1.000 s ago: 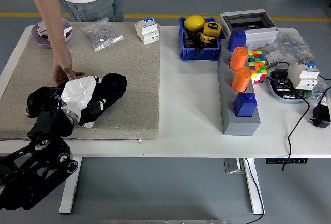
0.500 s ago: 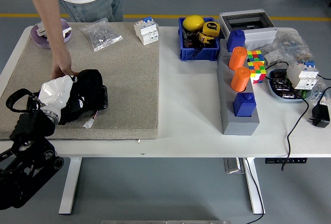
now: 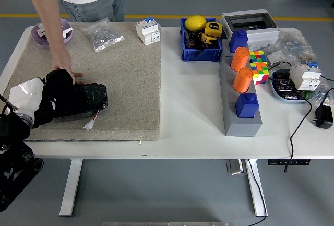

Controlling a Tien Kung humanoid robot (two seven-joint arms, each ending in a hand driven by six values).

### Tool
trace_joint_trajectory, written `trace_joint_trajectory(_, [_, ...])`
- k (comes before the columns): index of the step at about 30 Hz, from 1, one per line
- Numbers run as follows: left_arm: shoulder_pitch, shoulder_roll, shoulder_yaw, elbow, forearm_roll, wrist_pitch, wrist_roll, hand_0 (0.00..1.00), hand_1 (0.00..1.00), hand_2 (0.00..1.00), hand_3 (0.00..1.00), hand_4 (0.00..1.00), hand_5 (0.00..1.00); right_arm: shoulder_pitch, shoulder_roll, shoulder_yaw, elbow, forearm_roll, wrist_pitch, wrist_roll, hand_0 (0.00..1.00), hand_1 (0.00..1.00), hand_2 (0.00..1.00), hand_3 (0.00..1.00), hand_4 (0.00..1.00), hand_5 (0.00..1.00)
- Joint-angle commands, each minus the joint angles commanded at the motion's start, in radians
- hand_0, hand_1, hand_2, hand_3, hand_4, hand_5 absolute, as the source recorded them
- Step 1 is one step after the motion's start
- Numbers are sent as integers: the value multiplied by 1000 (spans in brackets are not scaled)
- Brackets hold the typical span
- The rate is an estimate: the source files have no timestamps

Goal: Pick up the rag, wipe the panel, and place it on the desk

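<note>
My left hand (image 3: 57, 98), black with a white back, lies low on the left part of the beige panel (image 3: 125, 74). It is shut on a black rag (image 3: 86, 96), and a black pack lies flat on the panel and sticks out to the hand's right. A small white connector with red wire (image 3: 90, 124) trails below the pack. A person's hand (image 3: 65, 72) rests on the panel right behind my hand, touching it. My right arm is out of view.
On the panel's far edge are a purple bowl (image 3: 39, 34), a bag of small parts (image 3: 102, 34) and a white breaker (image 3: 147, 31). To the right stand a blue bin (image 3: 201, 40), a grey block with orange cylinders (image 3: 241, 72), and cables.
My left hand has dragged the rag leftward across the black pack towards the panel's left edge. The person's hand has stayed at about the same place.
</note>
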Motion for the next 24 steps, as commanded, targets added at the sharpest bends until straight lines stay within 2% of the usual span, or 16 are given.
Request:
trace_joint_trajectory(6, [21,11,-61,13,14,1,2,244,164,499,462,140,2,0,1,6,0,-4,-1,0,790,706,713,694,998,734])
trace_joint_trajectory(14, [35,21,-125,64,18,10,-8,244,164,499,462,141,2,-1,1,16,-1,-9,-2,0,791,706,713,693,998,733])
trace_joint_trajectory(20, [25,28,-159,132,7,30,-27,244,165,499,462,140,2,-1,3,19,0,-11,-4,-1,790,706,713,693,998,734])
trace_joint_trajectory(24, [-11,46,-145,200,-25,62,-60,244,165,499,462,140,2,2,4,19,-1,-11,-5,-3,790,706,713,693,998,734])
